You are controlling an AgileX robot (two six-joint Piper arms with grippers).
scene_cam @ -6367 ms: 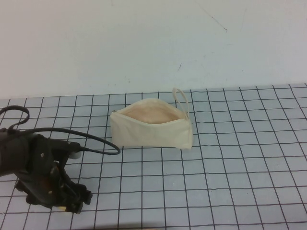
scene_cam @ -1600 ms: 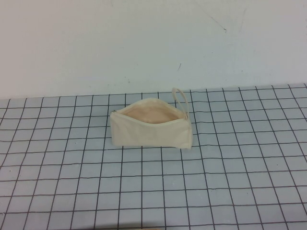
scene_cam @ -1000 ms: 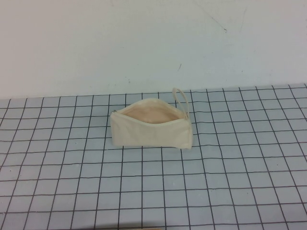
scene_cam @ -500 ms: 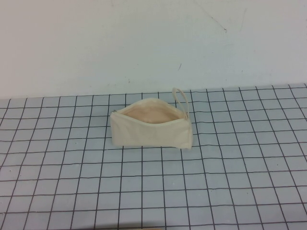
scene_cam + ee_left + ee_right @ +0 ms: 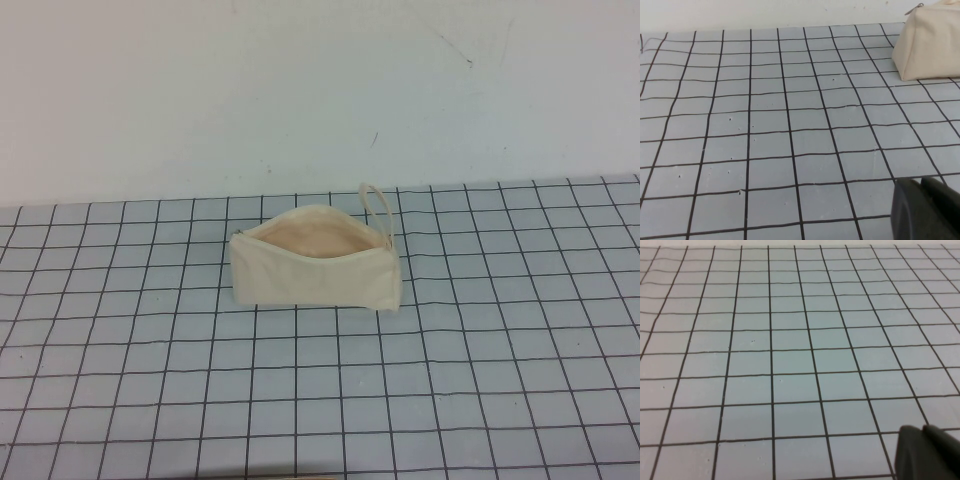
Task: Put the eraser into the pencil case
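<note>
The left arm has been withdrawn from the high view's 7 o'clock corner, left gripper (image 5: 926, 210) and right gripper (image 5: 927, 452) are glimpsed only by wrist cameras over bare grid, both jaws are shut on nothing, the eraser is unseen, possibly inside the soft, light pencil case (image 5: 315, 272) at centre, best held by its 1 o'clock loop strap (image 5: 379, 205).

Left arm: gone from the table's near-left corner in the high view; left gripper (image 5: 925, 210) now only a dark tip raised over the grid mat (image 5: 790, 125), pencil case (image 5: 930, 42) well ahead
</note>
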